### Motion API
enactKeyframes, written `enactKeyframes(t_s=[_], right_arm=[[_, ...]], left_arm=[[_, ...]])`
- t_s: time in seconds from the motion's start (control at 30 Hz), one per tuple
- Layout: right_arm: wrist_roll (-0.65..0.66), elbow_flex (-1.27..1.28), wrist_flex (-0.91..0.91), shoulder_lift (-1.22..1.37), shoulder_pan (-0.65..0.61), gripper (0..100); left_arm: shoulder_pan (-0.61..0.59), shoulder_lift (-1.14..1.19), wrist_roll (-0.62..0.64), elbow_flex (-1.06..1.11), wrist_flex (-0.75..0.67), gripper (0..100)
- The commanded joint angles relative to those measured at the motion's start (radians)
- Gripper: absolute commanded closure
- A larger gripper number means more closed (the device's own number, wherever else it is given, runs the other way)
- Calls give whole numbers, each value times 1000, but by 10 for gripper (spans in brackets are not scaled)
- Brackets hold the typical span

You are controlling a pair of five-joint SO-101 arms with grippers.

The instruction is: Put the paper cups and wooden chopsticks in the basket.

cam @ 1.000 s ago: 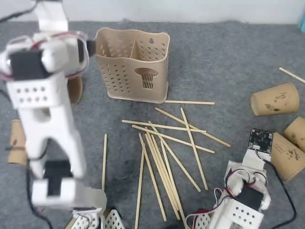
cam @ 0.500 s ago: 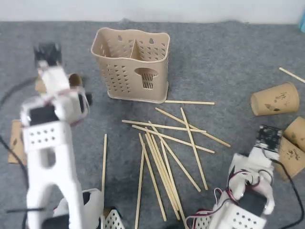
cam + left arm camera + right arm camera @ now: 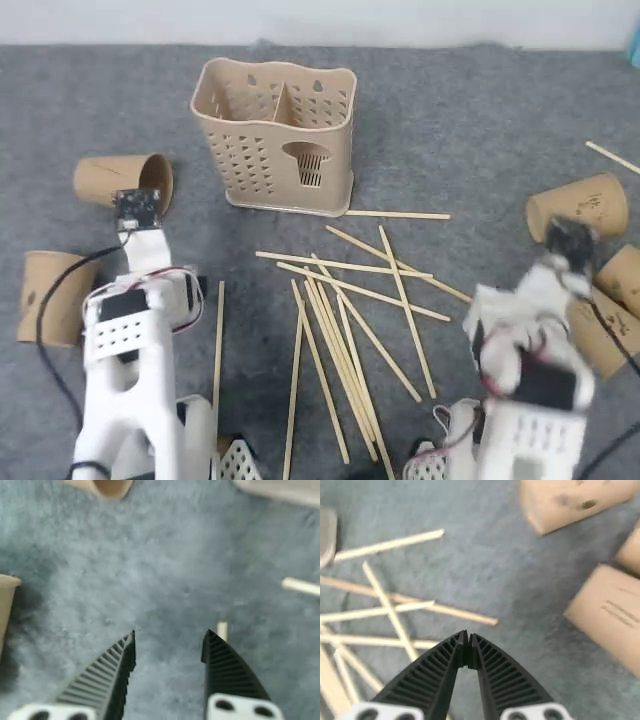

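Low over the grey felt table (image 3: 165, 555), the left claw (image 3: 170, 635) hangs released, its black toothed jaws apart and holding nothing. The end of a pale wooden chopstick (image 3: 222, 629) lies just beyond one jaw. Two brown paper cups (image 3: 120, 178) lie on their sides near that arm. The right claw (image 3: 468, 635) is clenched shut on nothing, above the felt between the scattered wooden chopsticks (image 3: 340, 320) and three more tipped paper cups (image 3: 580, 208). Farther back, the beige perforated plastic basket (image 3: 275, 140) stands upright, apart from both claws.
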Motion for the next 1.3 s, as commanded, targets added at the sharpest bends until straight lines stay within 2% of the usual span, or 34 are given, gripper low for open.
enactKeyframes(t_s=[0.0,0.13,0.27,0.43,0.53,0.7,0.8,1.1,1.27], right_arm=[[-17,-203,-13,351,-101,991],[-9,-328,-110,645,-182,991],[-3,-353,-349,872,-189,991],[186,-353,-648,1044,-170,991],[230,-353,-771,1096,-163,991],[256,-359,-935,1156,-165,991],[252,-419,-947,1196,-165,991],[252,-643,-941,1429,-168,991],[256,-669,-929,1532,-170,991]], left_arm=[[-51,-44,-34,24,-86,791],[-43,-44,-34,25,-92,791],[-49,-44,-34,25,-92,791],[-48,-44,-34,25,-94,791],[-49,-44,-34,27,-94,792],[-44,-44,-34,27,-97,917],[-46,-44,-34,30,-124,956],[-48,-44,-34,30,-124,956],[-48,-44,-34,30,-124,956]])
